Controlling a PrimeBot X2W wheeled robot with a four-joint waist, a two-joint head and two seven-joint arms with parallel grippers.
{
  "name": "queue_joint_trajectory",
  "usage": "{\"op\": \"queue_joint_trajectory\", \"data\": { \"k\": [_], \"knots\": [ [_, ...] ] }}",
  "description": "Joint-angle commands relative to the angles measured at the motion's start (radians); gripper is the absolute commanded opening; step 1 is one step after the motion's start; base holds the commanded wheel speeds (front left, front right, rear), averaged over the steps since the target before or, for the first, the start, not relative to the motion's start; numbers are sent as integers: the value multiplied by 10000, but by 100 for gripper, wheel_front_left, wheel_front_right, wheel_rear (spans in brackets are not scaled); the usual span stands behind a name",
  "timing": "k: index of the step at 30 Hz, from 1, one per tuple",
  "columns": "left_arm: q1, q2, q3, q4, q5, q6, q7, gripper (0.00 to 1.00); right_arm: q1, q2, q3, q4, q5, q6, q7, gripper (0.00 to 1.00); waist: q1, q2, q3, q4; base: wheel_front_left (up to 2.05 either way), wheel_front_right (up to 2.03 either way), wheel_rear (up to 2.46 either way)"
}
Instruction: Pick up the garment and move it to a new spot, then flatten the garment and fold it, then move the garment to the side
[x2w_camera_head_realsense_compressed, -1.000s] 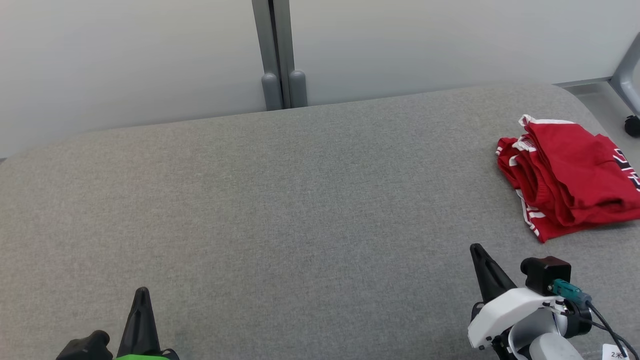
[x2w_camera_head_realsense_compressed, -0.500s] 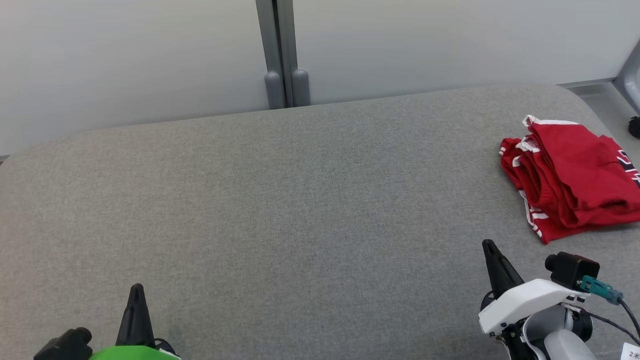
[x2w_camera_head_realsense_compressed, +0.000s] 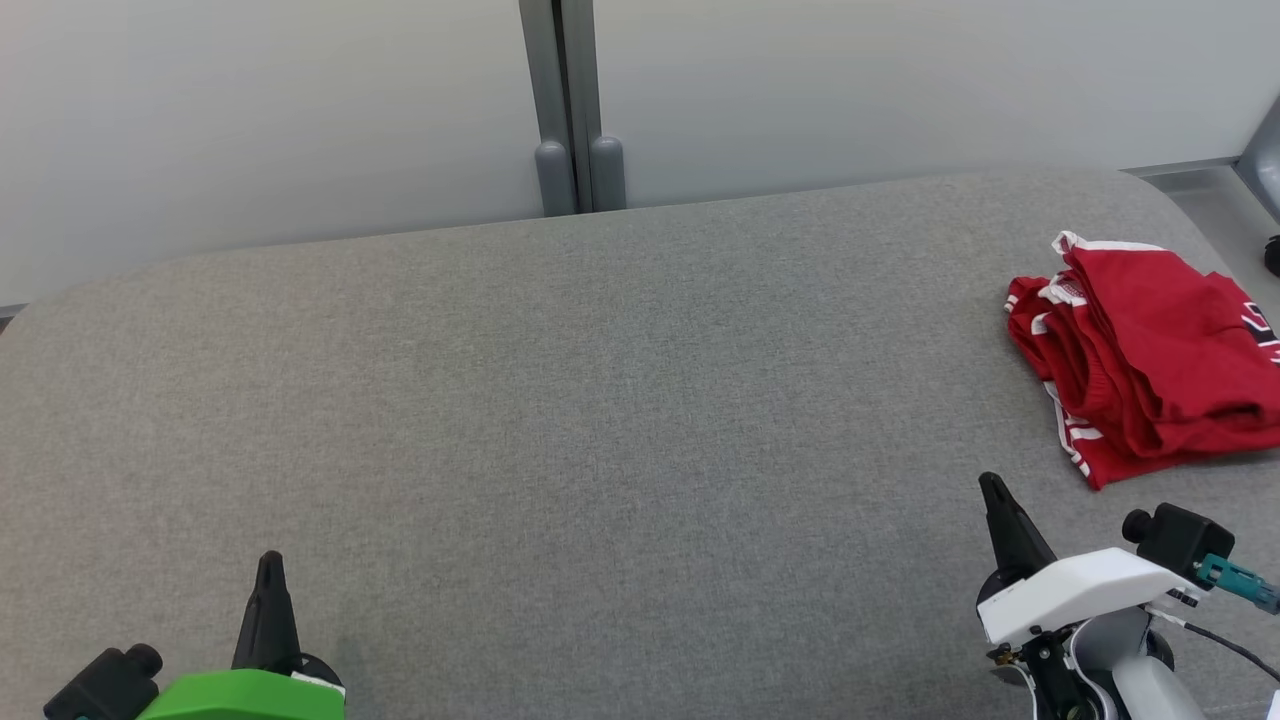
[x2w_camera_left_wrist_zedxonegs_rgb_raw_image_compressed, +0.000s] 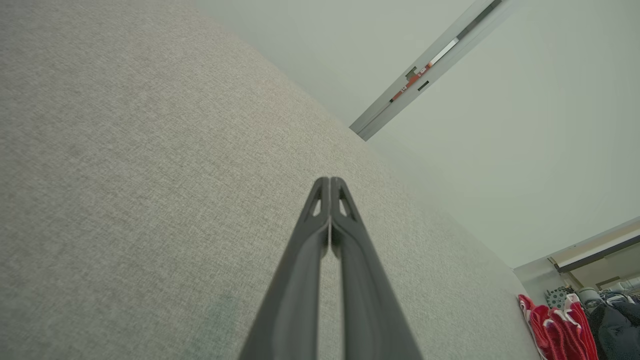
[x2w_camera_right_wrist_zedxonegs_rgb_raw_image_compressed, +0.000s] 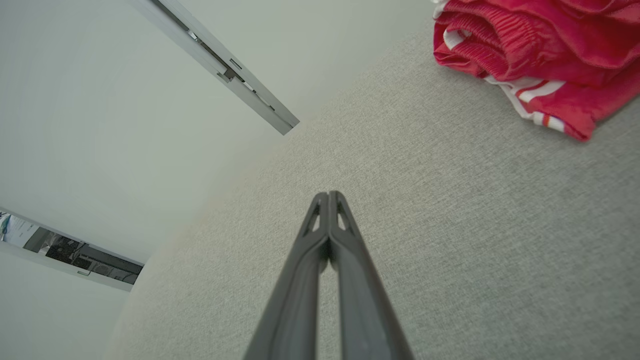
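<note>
Nearest, the left gripper (x2w_camera_head_realsense_compressed: 268, 562) and the right gripper (x2w_camera_head_realsense_compressed: 992, 486) sit low over the near edge of the grey surface (x2w_camera_head_realsense_compressed: 600, 420). Each has its fingers pressed together and holds nothing. Over the last second they have only drifted a little, and the head camera has turned slightly. Farther off to the right, the red garment (x2w_camera_head_realsense_compressed: 1150, 360) lies folded by the surface's right end, apart from both grippers. The task looks finished.

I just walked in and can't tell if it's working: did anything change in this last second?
Little. The head camera turned slightly, sliding the whole view. The left pincer and right pincer drifted a bit apart, both shut and empty throughout. The folded red garment lay untouched on the grey fabric surface; nothing grasped or released.
</note>
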Motion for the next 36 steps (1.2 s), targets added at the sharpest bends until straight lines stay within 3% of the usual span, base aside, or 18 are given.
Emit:
{"op": "queue_joint_trajectory", "data": {
  "k": [1, 36],
  "knots": [
    [-335, 68, 64, -111, -337, -58, 77, 0, -219, -10, -97, -189, 357, -3, 61, 0, 0, -1, 3, 8, 0, 0, 0],
    [-954, 102, 290, 47, -4139, -271, 1140, 0, -258, 181, -822, -492, 4290, -3, 830, 0, 0, -1, 60, 204, 0, 0, 0]
  ]
}}
